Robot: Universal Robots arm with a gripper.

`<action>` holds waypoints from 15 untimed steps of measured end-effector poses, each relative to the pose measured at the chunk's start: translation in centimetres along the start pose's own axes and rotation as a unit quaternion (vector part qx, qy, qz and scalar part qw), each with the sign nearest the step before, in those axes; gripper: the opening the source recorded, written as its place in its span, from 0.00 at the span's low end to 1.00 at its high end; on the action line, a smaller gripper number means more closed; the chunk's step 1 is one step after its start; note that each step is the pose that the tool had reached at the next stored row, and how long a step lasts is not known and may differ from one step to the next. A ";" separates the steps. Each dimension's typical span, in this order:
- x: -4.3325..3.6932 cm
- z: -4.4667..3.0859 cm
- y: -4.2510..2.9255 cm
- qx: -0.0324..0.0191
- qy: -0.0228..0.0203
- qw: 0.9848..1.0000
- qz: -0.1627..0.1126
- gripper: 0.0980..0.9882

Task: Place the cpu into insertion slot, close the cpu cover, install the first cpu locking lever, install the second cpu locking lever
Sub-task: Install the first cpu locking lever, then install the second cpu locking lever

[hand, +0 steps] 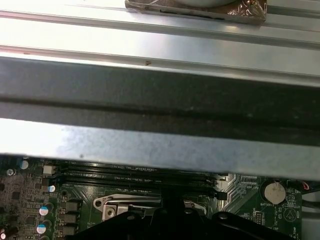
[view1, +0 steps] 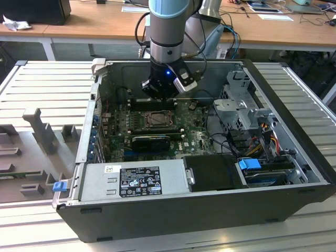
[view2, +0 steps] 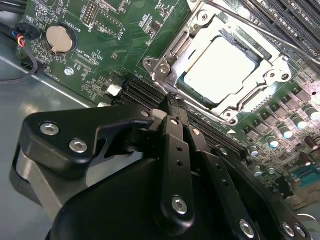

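The cpu [view2: 217, 70], a pale silver square, lies in the insertion slot [view1: 157, 119] in the middle of the green motherboard. The cpu cover [view2: 172, 50], a silver frame with a square window, lies down around the chip; its edge also shows in the first wrist view [hand: 112, 202]. A thin metal lever rod [view2: 250, 22] runs along one side of the socket. My gripper [view1: 159, 93] hangs above the board just behind the socket. Its black fingers meet at the tips [view2: 172, 99] with nothing between them, and the tips sit beside the cover's edge.
The open case holds a grey power supply [view1: 131, 181] at the front, a drive cage [view1: 241, 105] with cables at the exterior view's right, and a black card [view1: 152, 140] in front of the socket. Memory slots [view2: 145, 95] and a coin battery [view2: 59, 37] flank the socket. The case wall [hand: 160, 105] stands close behind.
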State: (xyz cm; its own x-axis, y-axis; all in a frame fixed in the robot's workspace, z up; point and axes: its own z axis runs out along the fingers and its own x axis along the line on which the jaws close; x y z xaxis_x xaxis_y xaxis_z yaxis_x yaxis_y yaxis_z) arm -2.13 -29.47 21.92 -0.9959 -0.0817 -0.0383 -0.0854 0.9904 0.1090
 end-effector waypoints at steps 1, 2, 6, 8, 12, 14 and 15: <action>0.00 0.00 -0.01 0.000 0.000 1.000 0.000 0.01; 0.00 -0.01 -0.03 0.000 0.000 1.000 0.000 0.01; 0.02 -0.02 -0.17 0.000 0.000 1.000 0.000 0.01; 0.03 -0.04 -0.34 0.000 0.000 1.000 0.000 0.01; 0.07 -0.09 -0.81 0.000 0.000 1.000 0.000 0.01; 0.07 -0.11 -0.85 0.000 0.000 1.000 0.000 0.01; 0.07 -0.26 -0.84 0.000 0.000 1.000 0.000 0.01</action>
State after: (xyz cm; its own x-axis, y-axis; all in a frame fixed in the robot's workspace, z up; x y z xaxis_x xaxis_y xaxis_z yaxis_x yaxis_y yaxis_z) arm -2.13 -30.34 22.09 -0.9959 -0.0816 -0.0382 -0.0853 0.9904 0.1088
